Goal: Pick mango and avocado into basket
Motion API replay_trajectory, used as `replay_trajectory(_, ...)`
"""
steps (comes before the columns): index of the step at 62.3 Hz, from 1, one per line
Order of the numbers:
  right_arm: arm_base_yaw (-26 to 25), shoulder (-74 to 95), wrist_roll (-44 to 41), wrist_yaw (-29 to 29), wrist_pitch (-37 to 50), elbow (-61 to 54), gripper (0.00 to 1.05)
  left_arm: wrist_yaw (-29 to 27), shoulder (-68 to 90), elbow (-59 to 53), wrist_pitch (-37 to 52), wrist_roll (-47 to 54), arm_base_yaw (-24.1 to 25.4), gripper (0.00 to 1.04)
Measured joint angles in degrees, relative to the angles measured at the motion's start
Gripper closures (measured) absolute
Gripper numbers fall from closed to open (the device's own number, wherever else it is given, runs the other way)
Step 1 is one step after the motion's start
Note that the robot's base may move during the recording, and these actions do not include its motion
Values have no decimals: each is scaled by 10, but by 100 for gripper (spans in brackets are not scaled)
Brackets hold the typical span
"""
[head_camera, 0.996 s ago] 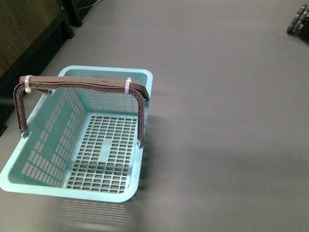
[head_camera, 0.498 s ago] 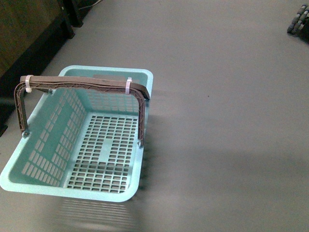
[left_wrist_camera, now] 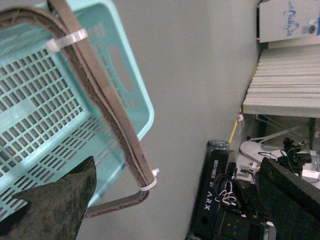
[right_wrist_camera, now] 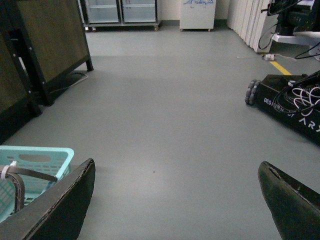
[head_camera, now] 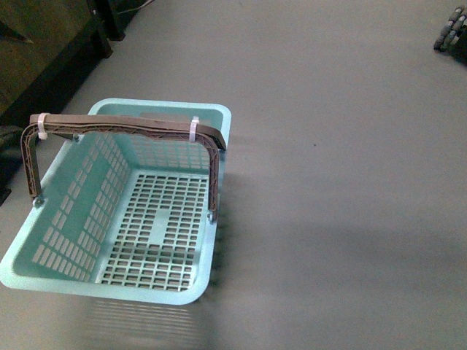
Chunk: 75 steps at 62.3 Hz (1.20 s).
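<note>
grey floor [head_camera: 343, 146] runs across the whole front view. at your far left stands a dark cabinet [head_camera: 44, 44]; just beside it the basket [head_camera: 44, 273] sits on the floor, its slotted bottom bare, with the brown handle [head_camera: 124, 125] upright and fixed by white zip ties [head_camera: 193, 130]. right of it is open floor, and at the far right edge the wheels of a wheeled base [head_camera: 449, 33] show.

neither the mango nor the avocado shows in any view, so by my reading you are at the very start: nothing picked, nothing in the basket.

your left claw [left_wrist_camera: 175, 170] hangs above the basket's handle side, released, fingers wide apart and holding nothing. your right claw [right_wrist_camera: 176, 167] looks out along the floor, equally spread and empty.

the next move calls for finding the fruit first: turn until the mango or avocado comes into view before committing either arm.
</note>
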Motion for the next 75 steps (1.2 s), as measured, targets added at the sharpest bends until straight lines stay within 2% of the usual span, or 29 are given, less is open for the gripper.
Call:
replay_trajectory(33, 0, 0, 0, 0, 0, 0, 9, -77, 317, 224, 23, -42, -68, 8)
replay_trajectory(47, 0, 0, 0, 0, 0, 0, 9, -101, 376, 293, -2, -51, -75, 10)
replay_trajectory(56, 0, 0, 0, 0, 0, 0, 9, -108, 388, 320, -24, -57, -78, 34)
replay_trajectory(68, 0, 0, 0, 0, 0, 0, 9, -105, 383, 319, -46, -99, -87, 81)
replay_trajectory(72, 0, 0, 0, 0, 0, 0, 9, -101, 363, 301, -52, -115, -90, 88)
replay_trajectory(75, 0, 0, 0, 0, 0, 0, 9, -102, 338, 284, -57, -106, -90, 89)
